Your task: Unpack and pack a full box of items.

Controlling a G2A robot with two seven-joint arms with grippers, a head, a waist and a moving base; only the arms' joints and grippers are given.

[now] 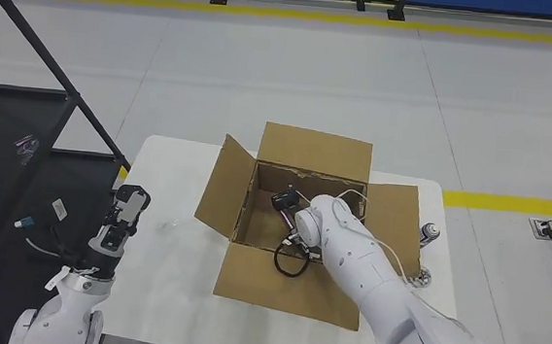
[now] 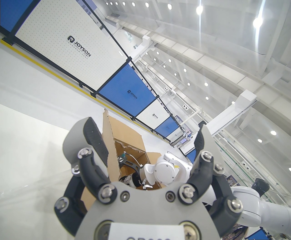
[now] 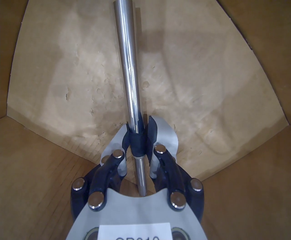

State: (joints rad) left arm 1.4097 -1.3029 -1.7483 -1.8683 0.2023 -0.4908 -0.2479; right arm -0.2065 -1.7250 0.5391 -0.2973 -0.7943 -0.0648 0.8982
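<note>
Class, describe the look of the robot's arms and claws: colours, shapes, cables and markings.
The left arm and right arm have glossy white rounded shells; a white cable runs along the right one. The left claw and right claw each have a grey metal plate, black links with silver screws, black-padded fingers and a white label.

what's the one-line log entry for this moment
right gripper: closing on metal rod, inside cardboard box | left gripper: open, empty, apart from box | box flaps: open
</note>
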